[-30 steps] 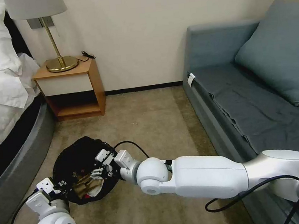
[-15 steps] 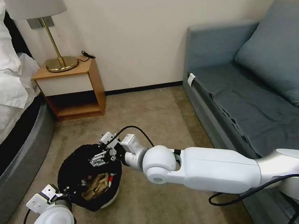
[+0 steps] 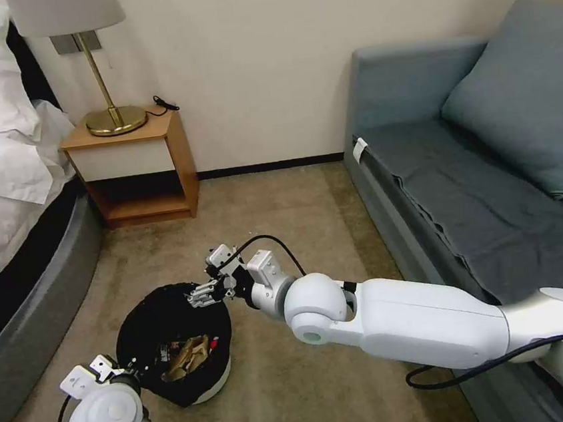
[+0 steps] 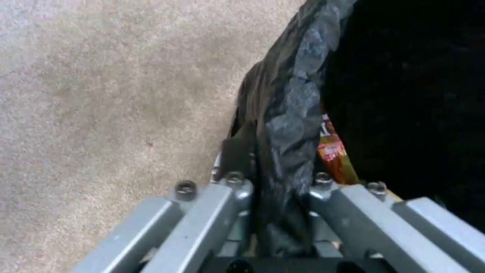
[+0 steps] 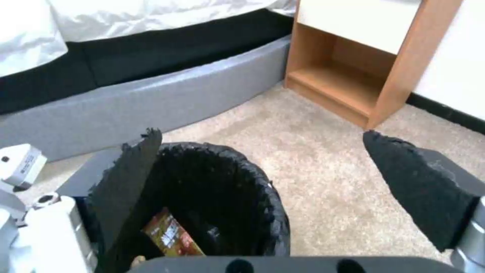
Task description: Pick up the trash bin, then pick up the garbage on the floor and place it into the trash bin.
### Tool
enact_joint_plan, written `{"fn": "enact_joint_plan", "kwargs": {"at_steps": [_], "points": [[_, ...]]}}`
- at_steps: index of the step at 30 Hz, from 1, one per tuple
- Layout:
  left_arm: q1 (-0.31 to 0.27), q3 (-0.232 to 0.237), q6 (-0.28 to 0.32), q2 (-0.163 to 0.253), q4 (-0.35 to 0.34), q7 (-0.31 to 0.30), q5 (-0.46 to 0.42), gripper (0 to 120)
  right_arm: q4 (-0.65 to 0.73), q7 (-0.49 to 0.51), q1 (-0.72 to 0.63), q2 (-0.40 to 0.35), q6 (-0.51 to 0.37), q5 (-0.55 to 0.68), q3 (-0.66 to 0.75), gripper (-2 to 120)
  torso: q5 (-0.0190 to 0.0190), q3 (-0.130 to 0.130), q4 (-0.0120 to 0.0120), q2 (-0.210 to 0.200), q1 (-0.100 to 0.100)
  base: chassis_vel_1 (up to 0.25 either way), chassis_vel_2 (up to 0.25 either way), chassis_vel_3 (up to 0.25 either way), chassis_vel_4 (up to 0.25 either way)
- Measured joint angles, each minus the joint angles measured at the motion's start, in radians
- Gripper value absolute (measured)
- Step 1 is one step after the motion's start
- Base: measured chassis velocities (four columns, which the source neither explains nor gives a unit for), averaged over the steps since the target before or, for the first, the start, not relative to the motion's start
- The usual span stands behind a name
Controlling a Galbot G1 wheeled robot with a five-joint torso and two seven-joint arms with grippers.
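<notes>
Several litter pieces already lie inside the trash bin, lower left of the head view. The left hand grasps its rim; the right hand, released, hovers above. No garbage shows on the carpet.

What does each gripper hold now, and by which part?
Left gripper holds the trash bin by its bag-covered rim. Right gripper is open, holding nothing.

Bin's white wall mostly behind the black liner.
</notes>
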Motion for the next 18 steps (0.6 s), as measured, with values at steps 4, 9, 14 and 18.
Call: {"fn": "enact_joint_plan", "kwargs": {"at_steps": [4, 9, 14, 18], "points": [[0.016, 0.000, -0.020, 0.000, -0.012, 0.058, 0.075, 26, -0.005, -0.002, -0.008, 0.000, 0.001, -0.004, 0.006, 100, 0.0000, 0.000, 0.0000, 0.000, 0.000, 0.000, 0.000, 0.000, 0.000], [0.045, 0.001, -0.057, -0.001, -0.025, 0.158, 0.219, 44, -0.006, -0.004, -0.015, -0.001, 0.002, -0.007, 0.010, 100, -0.0001, 0.000, 0.0001, 0.000, 0.000, 0.000, 0.000, 0.000, 0.000], [0.110, -0.010, -0.235, 0.000, -0.057, 0.433, 0.455, 66, 0.002, -0.004, -0.029, -0.013, 0.003, -0.007, 0.042, 100, -0.0001, 0.000, 0.0002, 0.000, 0.000, 0.000, 0.000, 0.000, 0.000], [0.138, -0.027, -0.346, 0.002, -0.062, 0.594, 0.538, 77, 0.014, -0.003, -0.041, -0.034, 0.006, -0.006, 0.069, 100, -0.0001, 0.000, 0.0003, 0.000, 0.000, 0.000, 0.000, 0.000, 0.000]]}}
